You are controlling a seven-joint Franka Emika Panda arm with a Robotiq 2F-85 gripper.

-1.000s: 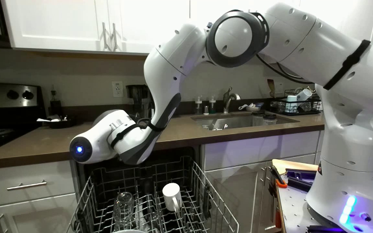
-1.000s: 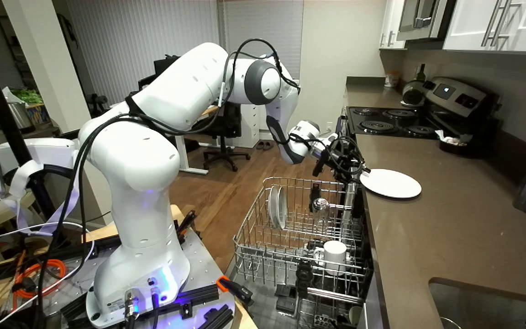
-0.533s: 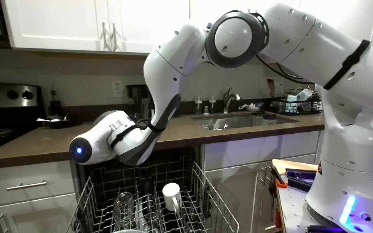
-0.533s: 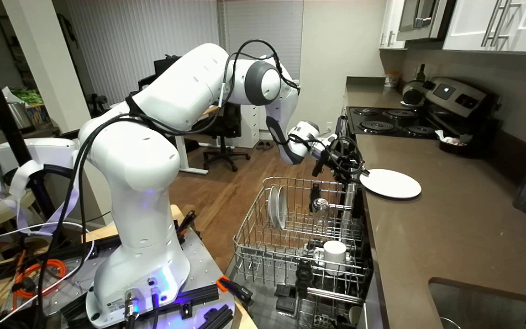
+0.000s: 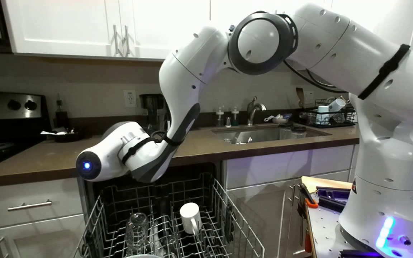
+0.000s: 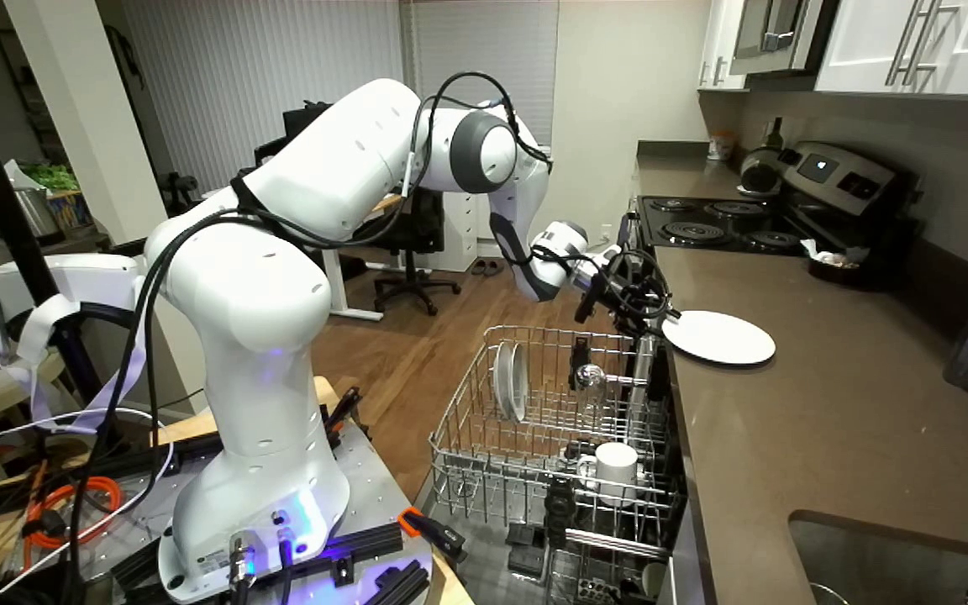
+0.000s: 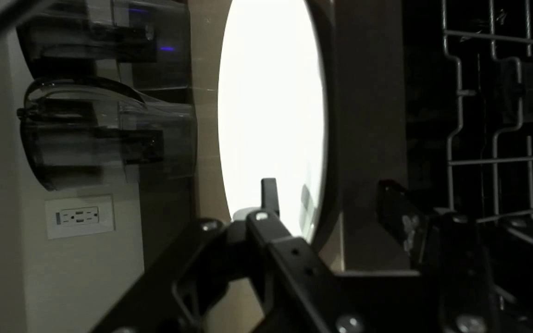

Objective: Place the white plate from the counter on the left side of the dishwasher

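Observation:
The white plate [image 6: 723, 338] lies flat on the dark brown counter [image 6: 837, 403], near the edge above the dishwasher. It fills the middle of the wrist view [image 7: 271, 106]. My gripper [image 7: 329, 194] is open, with nothing held. In the wrist view, one finger [image 7: 270, 194] overlaps the plate and the other finger [image 7: 393, 203] is towards the dishwasher, so the plate's near rim falls between them. Contact cannot be told. In an exterior view the gripper [image 6: 662, 313] is at the plate's near edge. The dishwasher rack [image 6: 459, 388] is pulled out below.
The rack holds a white cup [image 5: 189, 214], a glass [image 5: 137, 231] and upright plates [image 6: 502, 382]. The stove [image 6: 702, 231] stands beyond the plate. A clear pitcher [image 7: 109, 138] stands at the back of the counter. The sink [image 5: 264, 134] is further along.

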